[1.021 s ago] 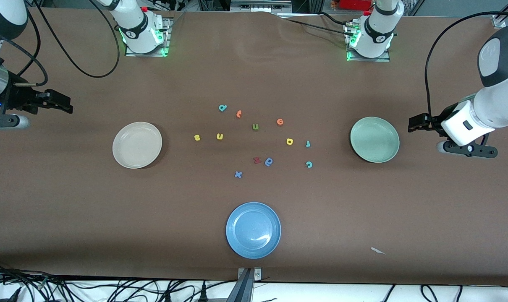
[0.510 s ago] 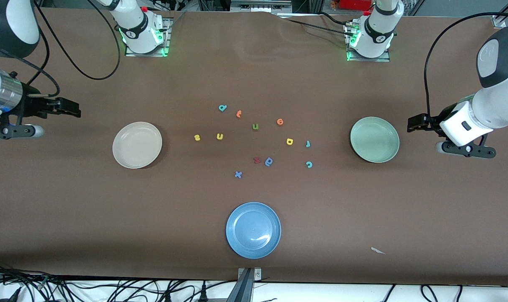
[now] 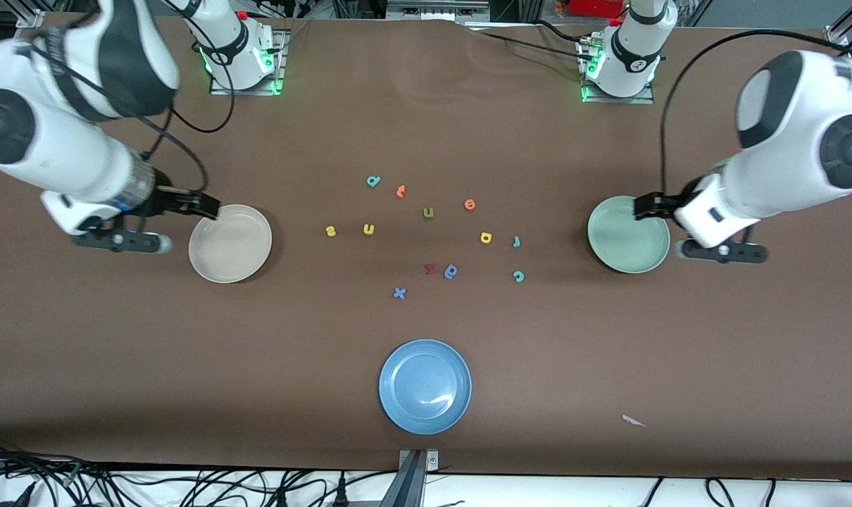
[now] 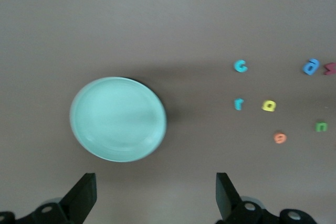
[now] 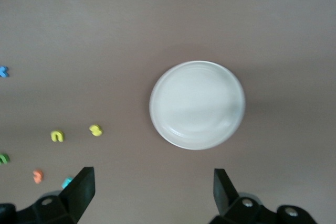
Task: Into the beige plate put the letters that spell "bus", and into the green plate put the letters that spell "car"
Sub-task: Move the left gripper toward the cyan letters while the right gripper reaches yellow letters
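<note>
The beige plate (image 3: 230, 243) (image 5: 197, 104) lies toward the right arm's end and the green plate (image 3: 628, 234) (image 4: 118, 119) toward the left arm's end. Between them lie the teal "b" (image 3: 373, 181), yellow "u" (image 3: 369, 228) (image 5: 57, 136), yellow "s" (image 3: 331, 230) (image 5: 95, 130), teal "c" (image 3: 518, 276) (image 4: 240, 66), yellow "a" (image 3: 486, 238) (image 4: 269, 106) and blue-teal "r" (image 3: 517, 241) (image 4: 238, 104). My right gripper (image 3: 204, 208) (image 5: 152, 190) hangs open and empty by the beige plate's rim. My left gripper (image 3: 644, 205) (image 4: 156, 192) hangs open and empty by the green plate's rim.
Other letters lie among them: an olive "u" (image 3: 428, 213), orange "e" (image 3: 470, 204), orange "t" (image 3: 401, 191), a red letter (image 3: 431, 268), a blue round-bowled letter (image 3: 451, 271) and a blue "x" (image 3: 399, 293). A blue plate (image 3: 425, 386) sits nearest the front camera.
Both arms have swung inward from the table's ends, the right gripper up to the beige plate and the left gripper up to the green plate. Both stayed open. No letter moved.
</note>
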You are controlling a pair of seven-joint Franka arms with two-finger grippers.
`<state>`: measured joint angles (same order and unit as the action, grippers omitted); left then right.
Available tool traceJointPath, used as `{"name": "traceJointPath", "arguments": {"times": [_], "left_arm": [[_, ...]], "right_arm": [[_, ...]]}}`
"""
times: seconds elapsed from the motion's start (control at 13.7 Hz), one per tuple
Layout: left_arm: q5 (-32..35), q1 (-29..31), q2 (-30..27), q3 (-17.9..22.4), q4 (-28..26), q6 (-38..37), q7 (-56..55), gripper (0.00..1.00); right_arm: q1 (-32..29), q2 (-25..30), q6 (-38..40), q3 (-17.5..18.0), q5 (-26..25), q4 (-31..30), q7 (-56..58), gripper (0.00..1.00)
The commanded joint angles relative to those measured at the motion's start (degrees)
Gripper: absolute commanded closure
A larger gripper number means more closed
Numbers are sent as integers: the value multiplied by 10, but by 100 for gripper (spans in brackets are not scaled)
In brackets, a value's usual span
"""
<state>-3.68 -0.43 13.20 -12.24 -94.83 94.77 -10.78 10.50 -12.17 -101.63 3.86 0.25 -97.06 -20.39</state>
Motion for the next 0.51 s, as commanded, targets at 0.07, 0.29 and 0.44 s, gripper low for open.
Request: {"name": "traceJointPath", "arguments": {"times": [0.07,0.29,0.44], "left_arm": [[-19,-60,38,4,-25,71,-116,0],[-31,-95,51,4,-97,189,-180,1],[-32,-101,63,4,-127,236,-188,1]], "right_arm": [[-5,-14,-79,22,-2,-52,-8,0],[-5,-11,-138,54,-2,-101,-6,0],[-7,-9,-210,67,-2,-155,-47,0]]}}
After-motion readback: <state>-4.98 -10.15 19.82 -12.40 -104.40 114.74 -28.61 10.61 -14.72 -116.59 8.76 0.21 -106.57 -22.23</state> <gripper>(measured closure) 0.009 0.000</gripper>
